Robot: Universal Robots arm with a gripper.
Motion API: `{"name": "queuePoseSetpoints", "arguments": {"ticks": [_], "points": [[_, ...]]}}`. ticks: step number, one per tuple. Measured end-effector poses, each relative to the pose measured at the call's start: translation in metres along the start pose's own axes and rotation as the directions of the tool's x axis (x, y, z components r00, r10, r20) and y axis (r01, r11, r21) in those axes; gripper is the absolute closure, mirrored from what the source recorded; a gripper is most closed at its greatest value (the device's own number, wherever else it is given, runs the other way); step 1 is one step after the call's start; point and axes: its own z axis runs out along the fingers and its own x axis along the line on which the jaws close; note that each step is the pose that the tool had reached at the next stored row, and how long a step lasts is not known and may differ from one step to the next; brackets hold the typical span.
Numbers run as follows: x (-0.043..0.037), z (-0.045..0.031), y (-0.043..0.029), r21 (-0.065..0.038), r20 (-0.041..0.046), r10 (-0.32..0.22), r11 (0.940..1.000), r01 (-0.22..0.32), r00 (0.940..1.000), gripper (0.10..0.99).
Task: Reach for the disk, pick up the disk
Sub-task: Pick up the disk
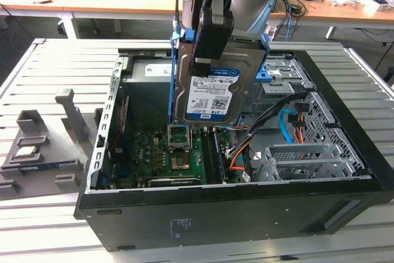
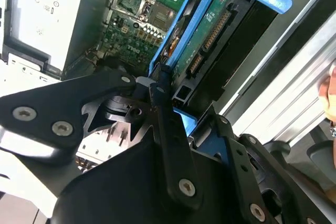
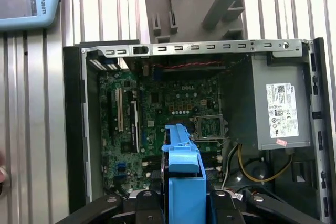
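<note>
The disk [image 1: 212,90] is a silver hard drive with a white-and-blue label and blue side rails. It hangs upright above the open computer case [image 1: 203,214], clear of the motherboard [image 1: 160,152]. My gripper [image 1: 206,60] is shut on its upper edge. In the second wrist view the disk [image 2: 207,30] shows edge-on with its circuit side and blue rail, and a black finger [image 2: 167,124] of the gripper [image 2: 170,98] presses against it. In the first wrist view the blue rail of the disk [image 3: 184,177] sticks out from between the fingers.
Inside the case are a power supply [image 3: 278,108], a metal drive cage [image 1: 308,158] and orange and blue cables [image 1: 289,121]. A grey fixture [image 1: 43,146] with a small chip lies at the exterior view's left. A hand [image 2: 329,98] is near the table edge.
</note>
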Motion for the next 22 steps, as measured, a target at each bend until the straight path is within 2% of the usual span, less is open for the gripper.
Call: {"name": "queuePoseSetpoints", "arguments": {"ticks": [10, 14, 17, 19, 22], "points": [[0.0138, 0.0, -0.0008, 0.0, -0.0036, 0.0, 1.0, 0.0, 1.0, 0.722], [0.0285, -0.0003, -0.0016, 0.0, -0.0069, 0.0, 1.0, 0.0, 1.0, 0.722], [0.0364, -0.0005, -0.0021, 0.001, -0.0089, 0.001, 1.0, -0.001, 1.0, 0.722], [0.0471, -0.0007, -0.0026, 0.001, -0.0114, 0.001, 1.0, -0.001, 0.9999, 0.722], [0.0581, -0.001, -0.0033, 0.001, -0.0144, 0.001, 1.0, -0.001, 0.9999, 0.722]]}}
